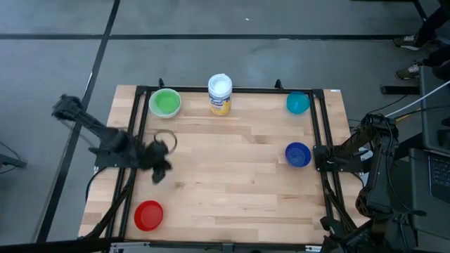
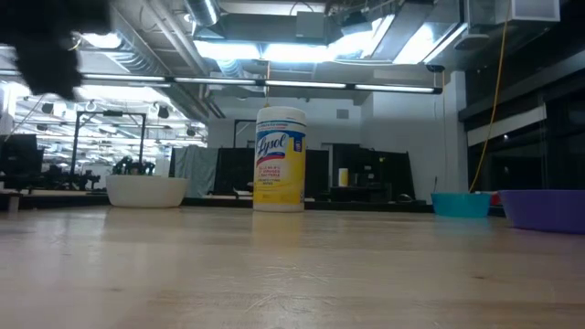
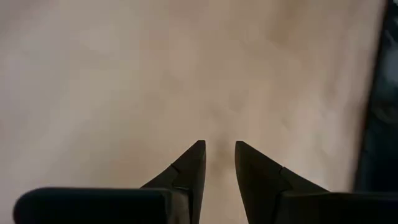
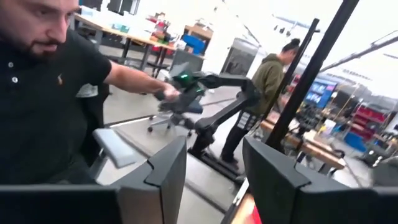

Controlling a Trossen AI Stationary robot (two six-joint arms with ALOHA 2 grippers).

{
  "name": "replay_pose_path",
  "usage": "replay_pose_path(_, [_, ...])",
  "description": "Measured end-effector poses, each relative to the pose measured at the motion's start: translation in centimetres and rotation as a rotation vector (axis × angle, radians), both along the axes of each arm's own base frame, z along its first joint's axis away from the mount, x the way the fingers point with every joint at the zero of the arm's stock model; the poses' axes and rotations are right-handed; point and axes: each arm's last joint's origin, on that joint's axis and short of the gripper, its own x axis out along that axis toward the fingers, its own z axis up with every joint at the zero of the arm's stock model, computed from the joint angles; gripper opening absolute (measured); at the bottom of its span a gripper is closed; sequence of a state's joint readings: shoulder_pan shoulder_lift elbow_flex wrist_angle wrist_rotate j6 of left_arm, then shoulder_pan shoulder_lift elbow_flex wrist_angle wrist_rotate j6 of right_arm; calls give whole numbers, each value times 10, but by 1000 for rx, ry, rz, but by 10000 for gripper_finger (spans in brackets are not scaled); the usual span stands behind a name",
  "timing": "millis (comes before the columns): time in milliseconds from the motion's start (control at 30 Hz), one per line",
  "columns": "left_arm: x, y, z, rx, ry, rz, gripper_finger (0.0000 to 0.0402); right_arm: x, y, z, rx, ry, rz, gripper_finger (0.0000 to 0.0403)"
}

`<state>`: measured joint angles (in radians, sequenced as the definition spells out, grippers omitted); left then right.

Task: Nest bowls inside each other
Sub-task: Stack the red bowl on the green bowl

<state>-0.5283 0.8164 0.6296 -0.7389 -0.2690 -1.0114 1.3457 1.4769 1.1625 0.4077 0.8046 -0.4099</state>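
On the wooden table, a green bowl [image 1: 165, 103] stands at the far left with a pale rim around it. In the low view a white bowl [image 2: 146, 190] shows at that place. A teal bowl [image 1: 298, 102] stands at the far right, a dark blue bowl [image 1: 298, 154] at the right and a red bowl [image 1: 148, 215] at the near left. My left gripper [image 1: 160, 160] hangs over bare wood between the green and red bowls, blurred. Its fingers [image 3: 219, 146] are open with nothing between them. My right gripper [image 4: 214, 143] waits open at the table's right edge, pointing level into the room.
A white-lidded jar with a yellow label [image 1: 220, 93] stands upright at the far edge between the green and teal bowls. Black frame rails [image 1: 320, 126] run along the table's sides. A person in a dark shirt [image 4: 43, 93] sits beyond the table.
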Motion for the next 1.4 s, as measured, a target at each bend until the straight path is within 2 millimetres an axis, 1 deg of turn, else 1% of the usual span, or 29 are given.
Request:
replay_pose_path(67, [-1, -21, -1, -47, 58, -92, 81, 0, 0, 2, -4, -25, -3, 160])
replay_pose_path(133, [-1, -41, -4, -82, 162, -157, 81, 0, 0, 4, -11, -41, -5, 160])
replay_pose_path(200, [-1, -58, -9, -92, 307, -198, 81, 0, -1, 6, -10, -60, -10, 162])
replay_pose_path(267, [-2, -74, -14, -58, 496, -232, 81, 2, -2, 7, -9, -66, -17, 162])
replay_pose_path(333, [-2, -90, -19, 42, 668, -276, 81, 5, -2, 7, -12, -68, -25, 162])
replay_pose_path(400, [4, -110, -20, 161, 734, -356, 81, 9, -4, 7, -9, -69, -30, 160])
replay_pose_path(500, [13, -137, -19, 367, 748, -451, 81, 13, -5, 7, -10, -70, -41, 158])
replay_pose_path(600, [20, -156, -17, 490, 721, -474, 81, 16, -5, 7, -5, -71, -29, 160])
replay_pose_path(700, [22, -164, -18, 515, 678, -459, 82, 16, -5, 7, -3, -75, 1, 165])
replay_pose_path(933, [23, -170, -20, 482, 618, -450, 90, 16, -5, 7, 14, -65, 9, 175])
replay_pose_path(1067, [23, -171, -29, 449, 604, -456, 99, 15, -3, 7, 13, -71, 50, 175])
replay_pose_path(1400, [25, -163, -55, 405, 606, -441, 121, 15, -3, 6, 10, -71, 53, 178])
